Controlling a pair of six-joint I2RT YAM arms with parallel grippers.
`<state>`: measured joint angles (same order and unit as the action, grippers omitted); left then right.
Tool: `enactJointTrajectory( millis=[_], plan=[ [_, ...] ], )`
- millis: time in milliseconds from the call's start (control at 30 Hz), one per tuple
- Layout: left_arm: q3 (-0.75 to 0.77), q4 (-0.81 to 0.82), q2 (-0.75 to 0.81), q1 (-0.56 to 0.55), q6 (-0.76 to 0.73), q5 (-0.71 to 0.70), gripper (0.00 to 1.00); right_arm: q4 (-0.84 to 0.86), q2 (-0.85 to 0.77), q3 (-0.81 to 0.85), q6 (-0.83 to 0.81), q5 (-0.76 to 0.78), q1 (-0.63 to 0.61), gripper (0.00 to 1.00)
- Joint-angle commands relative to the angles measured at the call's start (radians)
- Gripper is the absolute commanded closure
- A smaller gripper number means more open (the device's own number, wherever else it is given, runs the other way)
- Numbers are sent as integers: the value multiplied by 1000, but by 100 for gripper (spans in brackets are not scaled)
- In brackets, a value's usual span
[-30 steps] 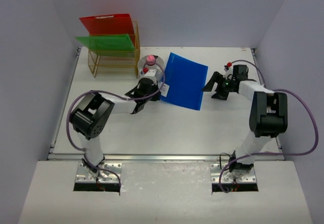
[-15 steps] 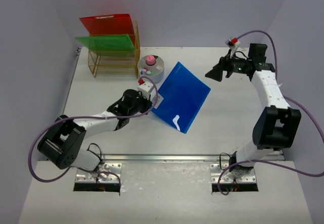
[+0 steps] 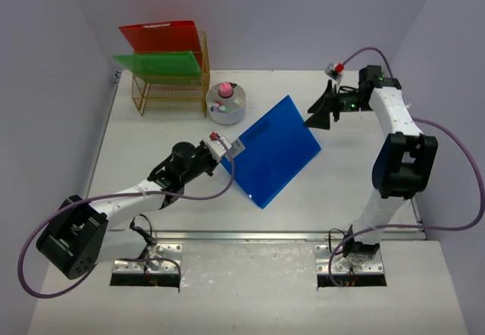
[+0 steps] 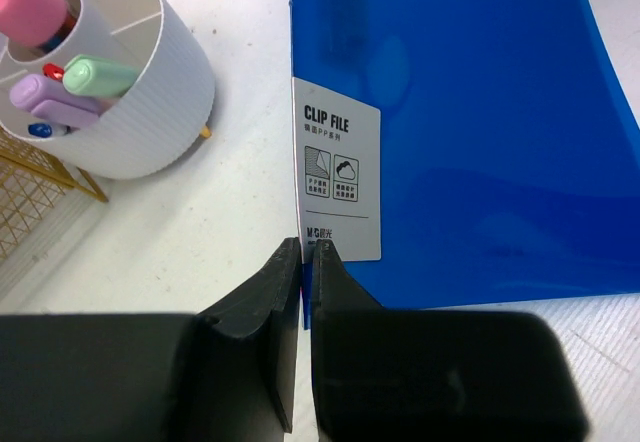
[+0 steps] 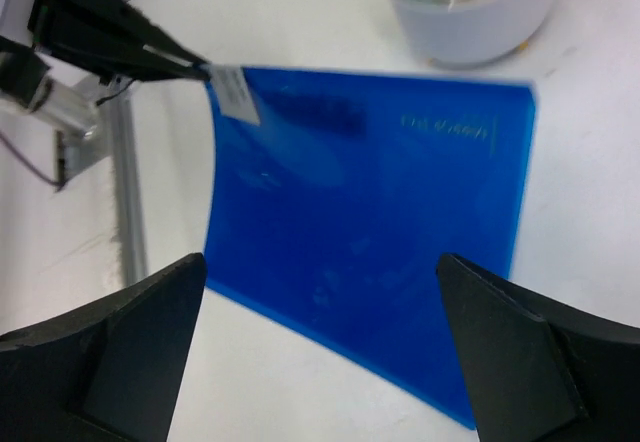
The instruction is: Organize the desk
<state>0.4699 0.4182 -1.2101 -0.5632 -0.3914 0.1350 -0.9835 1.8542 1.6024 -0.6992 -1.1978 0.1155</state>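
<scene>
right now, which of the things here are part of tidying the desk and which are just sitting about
In the job: blue folder, pinched at its edge by the shut left gripper; the desk under it; the open right gripper facing it, empty.

Just sitting: pen pot; wire rack, holding a red folder and a green folder.

A blue clip file (image 3: 273, 149) sits slanted and slightly bowed, with a white label (image 4: 340, 182) reading "CLIP FILE" at one edge. Near it stands a round white pen cup (image 3: 227, 111) holding pink (image 4: 30, 7), green (image 4: 100, 74) and purple (image 4: 45, 94) markers. Just beside the cup, a gold wire rack (image 3: 163, 96) holds a red folder (image 3: 161, 36) above a green folder (image 3: 159, 64).
</scene>
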Motion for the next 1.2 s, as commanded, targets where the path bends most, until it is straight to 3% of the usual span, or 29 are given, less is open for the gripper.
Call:
enactJointTrajectory(
  millis=[0,367,600,700,833,1067,1167],
  plan=[
    [-23,106,54,-9,-91,37,100,46,20,-163,-11,-61,9,2],
    [-62,93,157,-12,-124,68,100,311,109,-293,87,-66,41,3],
    [-86,67,191,-14,-121,73,100,333,119,-253,86,-72,105,4],
    [-86,63,186,-14,-119,78,100,322,123,-246,-3,-30,112,4],
    [-82,60,182,-15,-127,84,100,406,169,-261,16,-34,110,3],
    [-69,76,164,-15,-143,78,100,317,260,-114,-31,-101,102,4],
    [-60,79,161,-17,-136,72,100,92,358,42,-138,-115,95,9]
  ],
)
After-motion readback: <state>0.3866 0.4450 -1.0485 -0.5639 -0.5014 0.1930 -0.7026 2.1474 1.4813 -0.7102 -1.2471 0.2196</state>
